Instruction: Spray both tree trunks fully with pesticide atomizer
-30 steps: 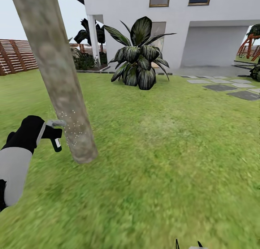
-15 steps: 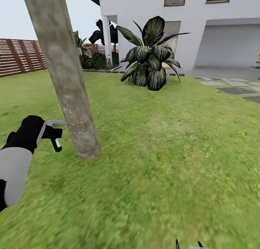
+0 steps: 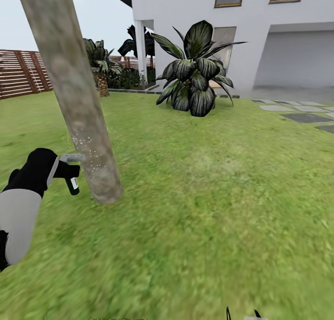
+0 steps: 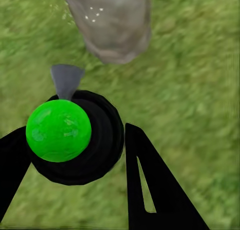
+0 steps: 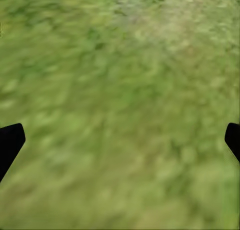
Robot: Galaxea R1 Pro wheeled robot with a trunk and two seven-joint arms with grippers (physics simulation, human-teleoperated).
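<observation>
A leaning tree trunk (image 3: 74, 92) of blotchy grey-beige bark crosses the left of the head view and meets the grass floor (image 3: 208, 208). Whitish pesticide specks (image 3: 88, 146) dot its lower part. My left gripper (image 3: 65, 170) is shut on the pesticide atomizer (image 3: 72, 183), held level, its grey head a short gap from the bark. In the left wrist view the atomizer (image 4: 95, 140) shows end-on with a green spot, between the fingers (image 4: 150, 190) of my left gripper (image 4: 75, 155), nozzle towards the trunk (image 4: 112, 30). My right gripper (image 5: 120, 140) is open over grass, its tips low in the head view (image 3: 241, 314).
A large dark striped-leaf plant (image 3: 195, 74) stands before the white house (image 3: 278, 41). Grey stepping stones (image 3: 301, 117) lie at the right, a brown slat fence (image 3: 21, 74) at the left, a small palm (image 3: 99, 69) behind the trunk. Open lawn spreads to the right.
The head view has shifted: house and plant slid right, and the palm now shows beside the trunk. The left arm keeps the atomizer in the same pose, the trunk's base slightly nearer the nozzle.
</observation>
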